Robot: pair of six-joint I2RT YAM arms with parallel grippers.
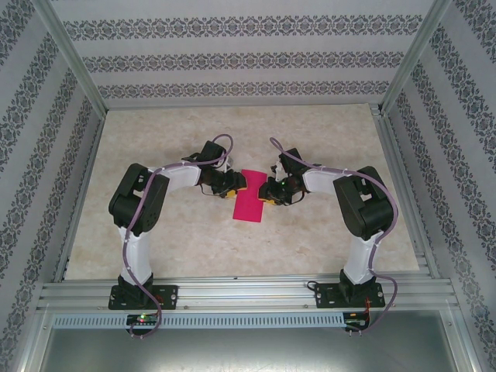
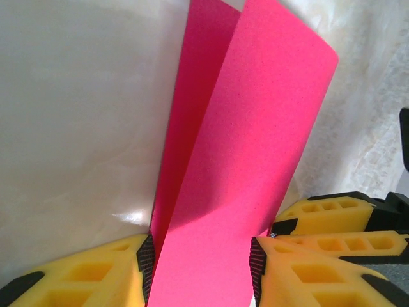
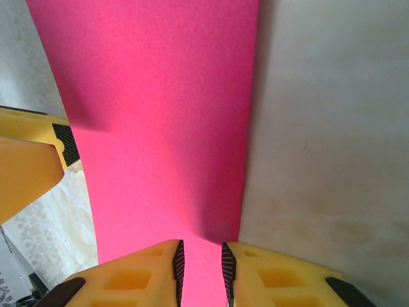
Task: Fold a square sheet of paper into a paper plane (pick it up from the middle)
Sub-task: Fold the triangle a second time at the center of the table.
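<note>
In the left wrist view, my left jaws stand parted. The square sheet of paper [image 2: 255, 166] runs up through the gap and fills it from one ribbed pad [image 2: 146, 259] to the other. Whether the pads squeeze its edges I cannot tell. The magenta sheet is doubled over here: an upper flap bows up and away above a lower layer on the worktop [image 2: 77, 115].

In the right wrist view, my right jaws are drawn close but not closed. They leave a narrow slot with the pink face showing flat between the pads [image 3: 178, 262], so I judge they straddle the sheet rather than pinch it. Beyond them it spreads away over the worktop.

From above, the sheet lies mid-worktop as a long rectangle. Its long axis runs near to far with a slight tilt. My two sets of jaws meet it from opposite sides at its far half, with the left jaws a little farther away than the right. I judge the next fold turns on that axis, with the crease running along it between the jaws.
</note>
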